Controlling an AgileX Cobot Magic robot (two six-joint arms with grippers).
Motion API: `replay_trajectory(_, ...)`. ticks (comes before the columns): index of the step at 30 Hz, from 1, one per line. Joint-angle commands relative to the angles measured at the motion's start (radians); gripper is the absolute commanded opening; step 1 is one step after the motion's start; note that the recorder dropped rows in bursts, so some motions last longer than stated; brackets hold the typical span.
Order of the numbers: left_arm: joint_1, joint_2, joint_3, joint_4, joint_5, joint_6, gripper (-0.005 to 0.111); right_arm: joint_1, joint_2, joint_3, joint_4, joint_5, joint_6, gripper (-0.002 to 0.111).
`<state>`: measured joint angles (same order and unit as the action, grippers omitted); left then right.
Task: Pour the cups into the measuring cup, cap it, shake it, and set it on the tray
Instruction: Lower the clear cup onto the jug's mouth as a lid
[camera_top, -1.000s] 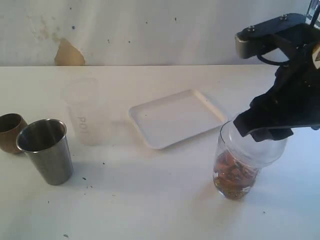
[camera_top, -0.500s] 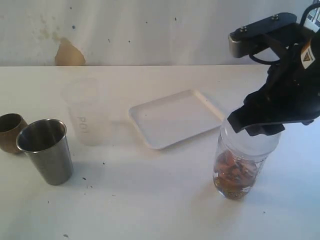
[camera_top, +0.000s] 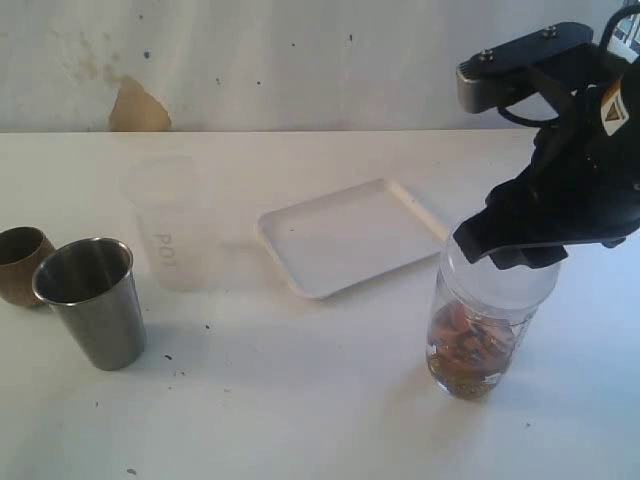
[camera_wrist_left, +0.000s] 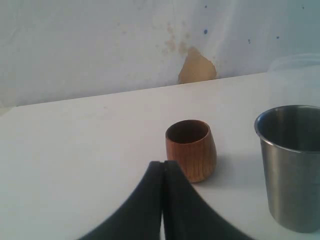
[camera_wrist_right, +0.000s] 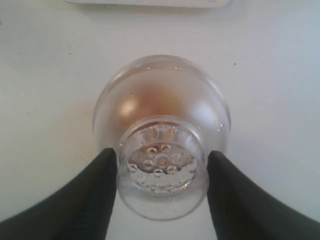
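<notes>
Fingers (camera_wrist_right: 102, 180) of right hand (camera_wrist_right: 161, 159) clasp measuring cup (camera_top: 472, 345) lid (camera_wrist_right: 162, 167).

Table (camera_top: 300, 410): tray (camera_top: 350, 235), cups (camera_top: 92, 300), measuring cup (camera_top: 474, 345)

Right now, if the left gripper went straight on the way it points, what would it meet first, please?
Probably the small brown cup, just beyond the shut left gripper; depth is hard to judge. The steel tumbler stands aside.
</notes>
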<state>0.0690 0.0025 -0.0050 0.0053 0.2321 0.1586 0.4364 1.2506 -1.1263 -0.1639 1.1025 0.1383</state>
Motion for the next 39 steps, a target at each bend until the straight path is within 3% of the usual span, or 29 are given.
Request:
replay_trajectory(1, -0.004, -0.003, 0.005, 0.003, 0.000, -0.002, 0.000, -0.010, -0.002, 0.003, -0.010, -0.009, -0.003, 0.000)
replay_trajectory(12, -0.004, -0.003, 0.005, 0.003, 0.000, -0.002, 0.000, -0.010, -0.002, 0.028, -0.018, -0.041, 0.001, 0.002)
replay_trajectory(20, -0.004, -0.003, 0.005, 0.003, 0.000, -0.002, 0.000, -0.010, -0.002, 0.034, -0.022, -0.083, 0.001, 0.027)
replay_trajectory(30, -0.004, -0.003, 0.005, 0.003, 0.000, -0.002, 0.000, -0.010, -0.002, 0.034, -0.049, -0.084, 0.001, 0.048)
replay_trajectory(39, -0.004, -0.003, 0.005, 0.003, 0.000, -0.002, 0.000, -0.010, -0.002, 0.034, -0.053, -0.091, 0.001, 0.056)
